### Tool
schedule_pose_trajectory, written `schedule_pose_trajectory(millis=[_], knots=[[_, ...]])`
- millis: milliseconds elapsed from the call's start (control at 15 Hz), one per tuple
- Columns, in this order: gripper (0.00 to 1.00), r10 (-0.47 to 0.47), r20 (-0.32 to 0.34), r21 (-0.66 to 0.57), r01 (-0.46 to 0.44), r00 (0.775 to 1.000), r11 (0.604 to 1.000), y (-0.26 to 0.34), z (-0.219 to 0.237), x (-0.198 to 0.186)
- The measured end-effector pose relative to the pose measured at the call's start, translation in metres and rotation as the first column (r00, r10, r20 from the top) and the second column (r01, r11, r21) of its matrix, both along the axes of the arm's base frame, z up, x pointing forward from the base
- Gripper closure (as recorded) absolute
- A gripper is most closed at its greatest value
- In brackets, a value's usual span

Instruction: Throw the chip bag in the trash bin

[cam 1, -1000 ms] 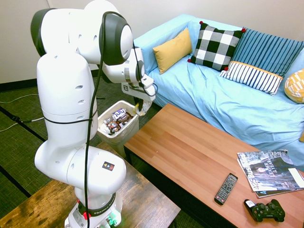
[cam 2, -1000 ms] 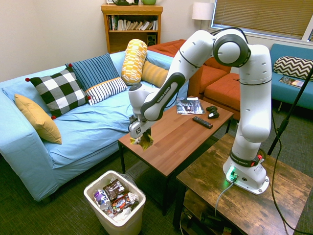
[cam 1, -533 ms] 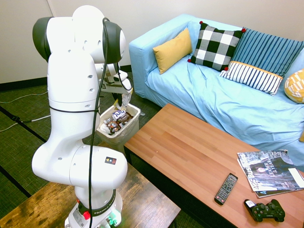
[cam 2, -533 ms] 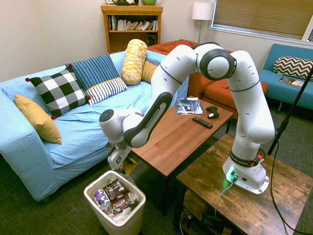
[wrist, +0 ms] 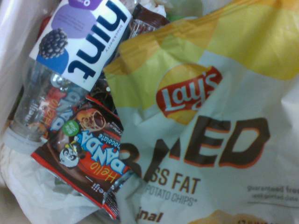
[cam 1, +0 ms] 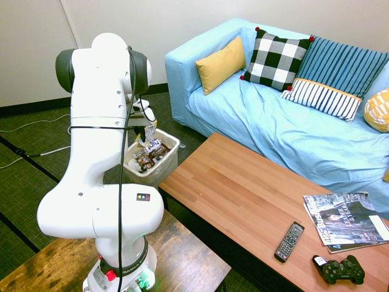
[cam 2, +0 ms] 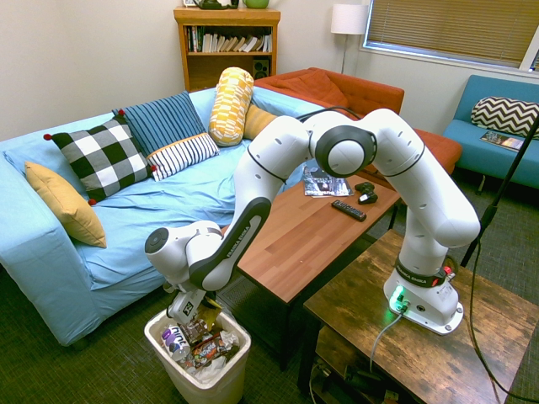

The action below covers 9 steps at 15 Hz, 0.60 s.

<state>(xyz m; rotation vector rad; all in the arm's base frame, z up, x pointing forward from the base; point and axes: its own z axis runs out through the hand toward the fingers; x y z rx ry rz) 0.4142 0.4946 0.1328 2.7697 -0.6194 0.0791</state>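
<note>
Chip bag: yellow/white Lay's Baked foil, crumpled, hanging just above bin opening. Trash bin: white, rect., lined, upright on floor by table end, w/ wrappers + bottle inside.

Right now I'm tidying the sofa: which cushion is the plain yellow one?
It is the yellow cushion at the sofa end nearest the trash bin. It has no pattern, unlike the checked cushion beside it and the striped ones.
</note>
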Motion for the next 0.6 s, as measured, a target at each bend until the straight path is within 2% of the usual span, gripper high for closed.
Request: schedule_pose_trajectory(millis=[600], knots=[[0.00,-0.007,-0.015,0.000,0.007,1.000,1.000,-0.0030,-0.0055,0.0083]])
